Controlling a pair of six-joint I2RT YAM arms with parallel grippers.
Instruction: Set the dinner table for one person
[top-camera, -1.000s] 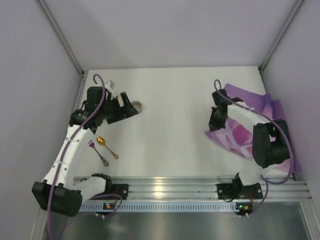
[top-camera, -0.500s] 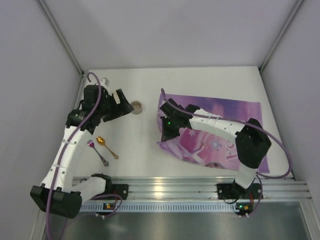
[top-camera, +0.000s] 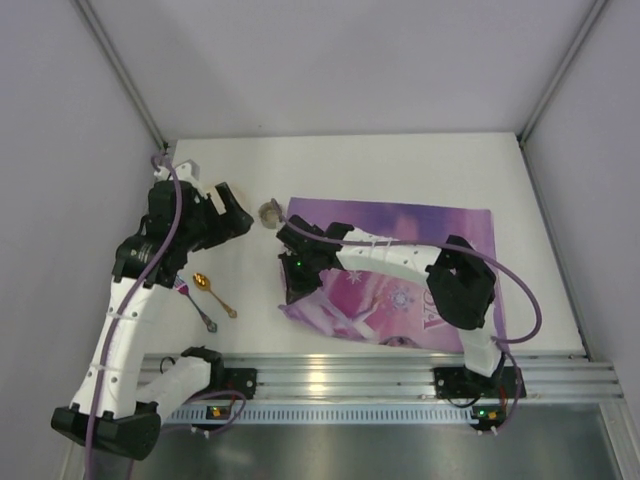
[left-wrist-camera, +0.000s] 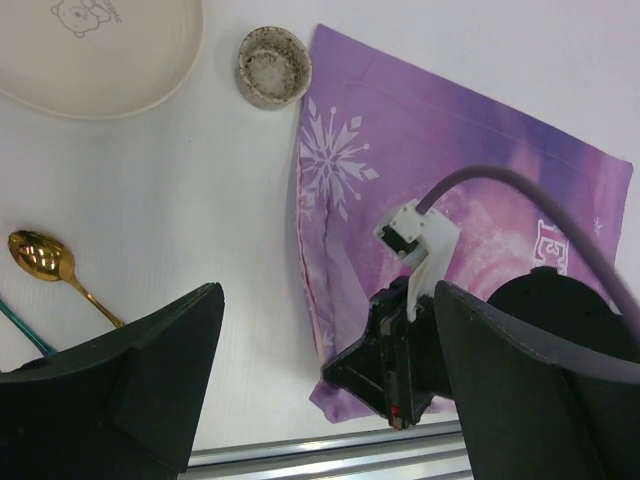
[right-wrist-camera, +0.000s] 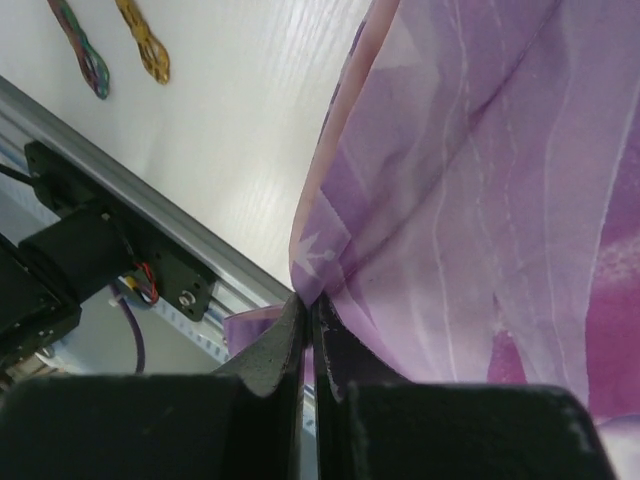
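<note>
Both arms are the same build: white tube links, black joint housings. Left arm (top-camera: 122, 325), right arm (top-camera: 392, 262).
A purple cable (top-camera: 168, 205) runs outside each arm in loose loops.
Bases (top-camera: 205, 372) are black blocks. There's a small orange light (top-camera: 213, 412) under the left one and a green light (top-camera: 483, 413) under the right.
Right wrist has a green LED (top-camera: 297, 263), a white bracket (left-wrist-camera: 418, 235) with a small connector, and a red dot (left-wrist-camera: 397, 411) on the black housing.
Left gripper (left-wrist-camera: 327, 300): fingers (left-wrist-camera: 110, 390) are broad, matte black, with rounded edges.
Right gripper (right-wrist-camera: 310, 330): fingers (right-wrist-camera: 265, 365) are black and taper to thin tips.
</note>
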